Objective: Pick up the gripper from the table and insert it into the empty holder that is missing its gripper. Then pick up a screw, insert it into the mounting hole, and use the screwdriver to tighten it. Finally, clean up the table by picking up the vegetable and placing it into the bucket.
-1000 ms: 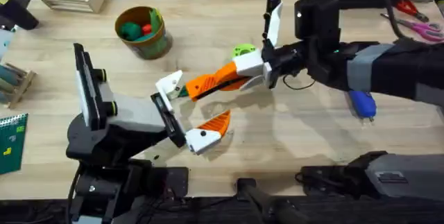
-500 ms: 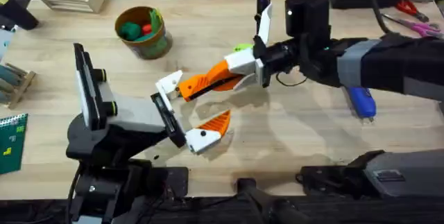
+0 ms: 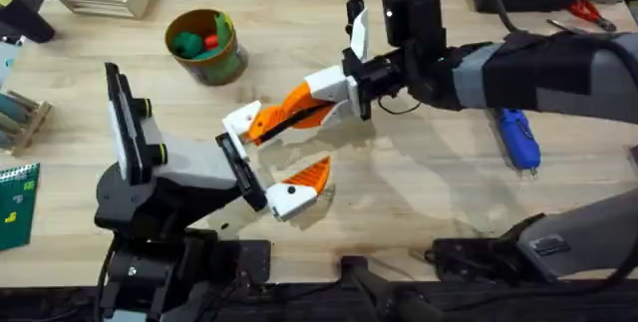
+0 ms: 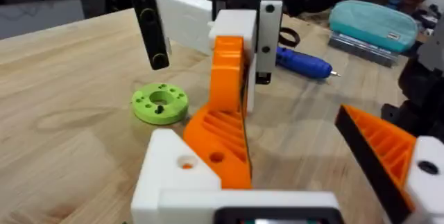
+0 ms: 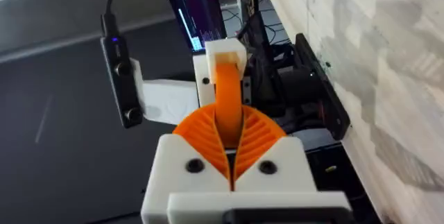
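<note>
Spanning the overhead view: the right claw [image 3: 284, 115], reached across the middle of the desk [image 3: 419, 202], is seen clenched on the gripper [image 3: 261, 126], an orange ribbed fin whose tip is pressed against the white holder [image 3: 242, 121] on the left claw [image 3: 271, 162].
Left claw, overhead: it is seen spread wide, with one white holder near the fin and the other finger [image 3: 302, 182] already fitted with an orange pad; nothing is held.
Bucket, overhead: the olive-yellow bucket [image 3: 206, 47] is set toward the far left of the desk, with green and red pieces inside.
Screwdriver, overhead: the blue screwdriver [image 3: 518, 141] is laid flat on the right side, well apart from both claws.
Left wrist view: the gripper [image 4: 225, 130] is shown upright against the white holder [image 4: 177, 175], with a green disc [image 4: 159, 104] and the screwdriver [image 4: 305, 63] lying on the desk beyond.
Right wrist view: the orange pads [image 5: 260, 137] are shown closed around the thin orange fin [image 5: 227, 92].
</note>
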You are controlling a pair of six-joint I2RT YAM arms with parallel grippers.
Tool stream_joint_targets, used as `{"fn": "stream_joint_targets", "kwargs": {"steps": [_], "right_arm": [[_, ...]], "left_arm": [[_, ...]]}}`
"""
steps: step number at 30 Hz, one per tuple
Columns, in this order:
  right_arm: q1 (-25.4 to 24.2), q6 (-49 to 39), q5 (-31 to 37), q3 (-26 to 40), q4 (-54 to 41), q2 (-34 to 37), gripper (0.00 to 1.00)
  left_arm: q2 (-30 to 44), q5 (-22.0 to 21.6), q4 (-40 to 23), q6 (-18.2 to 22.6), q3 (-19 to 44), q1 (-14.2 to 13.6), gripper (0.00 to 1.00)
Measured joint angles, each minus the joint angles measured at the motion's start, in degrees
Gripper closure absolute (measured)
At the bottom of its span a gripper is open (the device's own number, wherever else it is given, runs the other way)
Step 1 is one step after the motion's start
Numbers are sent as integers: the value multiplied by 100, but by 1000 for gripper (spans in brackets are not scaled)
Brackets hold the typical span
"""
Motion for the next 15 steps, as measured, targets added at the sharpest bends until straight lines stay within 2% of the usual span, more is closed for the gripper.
{"fn": "stream_joint_targets", "kwargs": {"steps": [7,15], "right_arm": [[150,-41,245,132,-2,36,987],[275,-177,514,179,533,220,988]], "left_arm": [[0,-182,20,-22,0,42,13],[-1,-306,33,-25,0,52,13]]}}
